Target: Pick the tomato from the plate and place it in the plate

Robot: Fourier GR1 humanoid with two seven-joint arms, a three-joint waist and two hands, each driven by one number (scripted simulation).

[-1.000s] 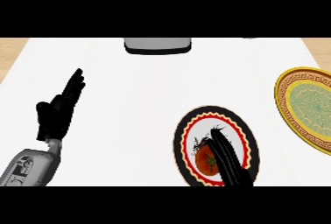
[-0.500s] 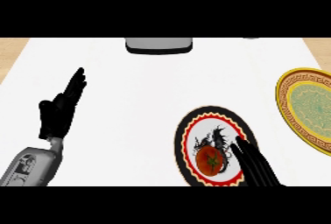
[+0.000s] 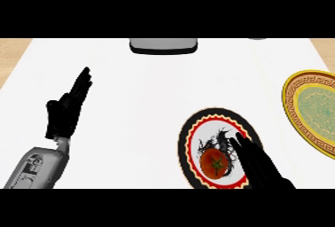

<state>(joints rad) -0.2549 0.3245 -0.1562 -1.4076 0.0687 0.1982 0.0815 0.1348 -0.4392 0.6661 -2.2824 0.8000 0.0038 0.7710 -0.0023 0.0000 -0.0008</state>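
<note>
Shifted aside since a second ago, the right robot hand is seen open, empty, beside the uncovered tomato on the red-rimmed plate; grasping is judged imminent.

The white counter is being lit brightly and evenly. No glare is being shown on it. Only a faint shadow is being cast around the dark plate.
</note>
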